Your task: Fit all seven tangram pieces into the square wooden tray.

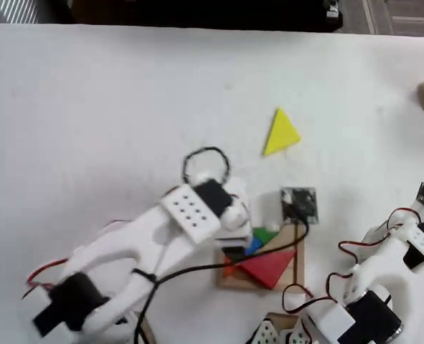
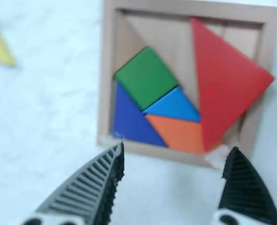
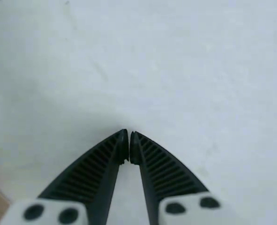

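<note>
Left gripper (image 2: pixel 175 149) wide by the wooden tray (image 2: pixel 108 70), right gripper (image 3: pixel 129 133) closed empty; yellow triangle (image 1: pixel 280 133) looks light, stiff: pinch two edges

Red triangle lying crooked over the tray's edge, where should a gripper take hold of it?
Likely the corner jutting past the rim of the wooden tray, approached from outside. The red triangle rides up on that rim, so that corner is free to pinch; its lower tip lies on the orange piece.
</note>
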Controlling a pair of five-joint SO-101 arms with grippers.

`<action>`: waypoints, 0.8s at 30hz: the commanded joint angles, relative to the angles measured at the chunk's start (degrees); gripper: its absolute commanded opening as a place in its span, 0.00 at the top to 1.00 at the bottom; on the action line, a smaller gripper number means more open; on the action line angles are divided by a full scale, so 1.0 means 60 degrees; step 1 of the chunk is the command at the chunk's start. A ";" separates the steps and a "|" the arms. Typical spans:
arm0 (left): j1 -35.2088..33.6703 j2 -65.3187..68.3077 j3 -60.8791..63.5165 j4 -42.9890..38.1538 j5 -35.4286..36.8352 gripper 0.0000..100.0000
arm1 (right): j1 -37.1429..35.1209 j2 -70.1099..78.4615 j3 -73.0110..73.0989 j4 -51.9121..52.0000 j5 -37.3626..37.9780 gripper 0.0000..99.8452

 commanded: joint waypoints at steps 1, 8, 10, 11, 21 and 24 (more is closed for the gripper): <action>-0.1062 -0.1604 0.0440 0.0147 0.0161 0.67 | -0.0476 -0.0403 0.0000 -0.0066 0.0586 0.98; -0.3700 -0.3553 0.1861 0.0059 0.1231 0.67 | -0.1282 -0.0681 0.0088 0.0330 0.1626 0.98; -0.4608 -0.3714 0.2227 0.0059 0.1744 0.67 | -0.1560 -0.1311 0.0088 0.0974 0.2168 0.98; -0.5092 -0.3685 0.2418 0.0015 0.1934 0.67 | -0.1707 -0.1736 0.0073 0.1297 0.2374 0.98; -0.7421 -0.1165 0.3414 -0.2520 0.2564 0.67 | -0.3245 -0.6601 -0.0659 0.5136 0.2799 0.98; -0.7495 0.0051 0.2637 -0.2432 0.2564 0.67 | -0.4110 -0.6703 -0.0718 0.5619 0.3751 0.98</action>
